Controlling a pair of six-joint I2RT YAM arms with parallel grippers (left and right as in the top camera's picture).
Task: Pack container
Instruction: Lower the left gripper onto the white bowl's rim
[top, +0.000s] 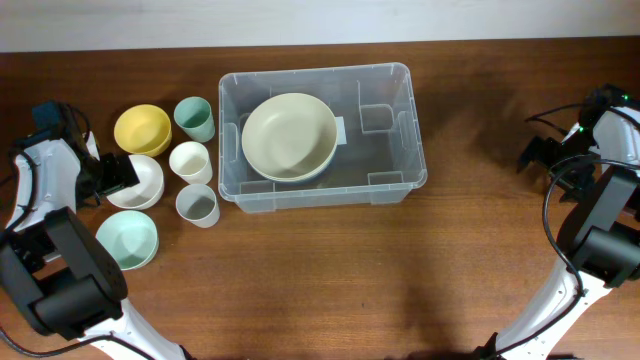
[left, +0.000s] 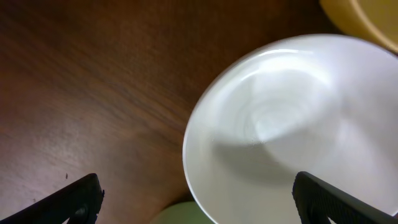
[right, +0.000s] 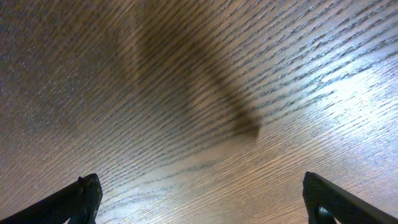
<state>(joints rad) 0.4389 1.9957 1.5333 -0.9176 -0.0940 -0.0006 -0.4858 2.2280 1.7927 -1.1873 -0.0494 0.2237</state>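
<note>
Container check: the clear bin sits on the wooden worktop, toward the far edge, with its long side running left to right. A cream bowl lies mouth up in its left half.

On my left arm's side, a cluster of dishes stands just beside the bin. A teal cup, a white cup and a grey cup form a column nearest its wall. Beyond them are a yellow bowl, a white bowl and a mint bowl.

My left end effector is at the white bowl's outer edge. Its fingers are spread wide, gripping nothing. The wrist camera looks straight down into that bowl, but I cannot tell whether a finger touches the rim.

My right end effector is well apart from the bin, out on the right side. Its fingers are also spread wide, over bare wood grain.
</note>
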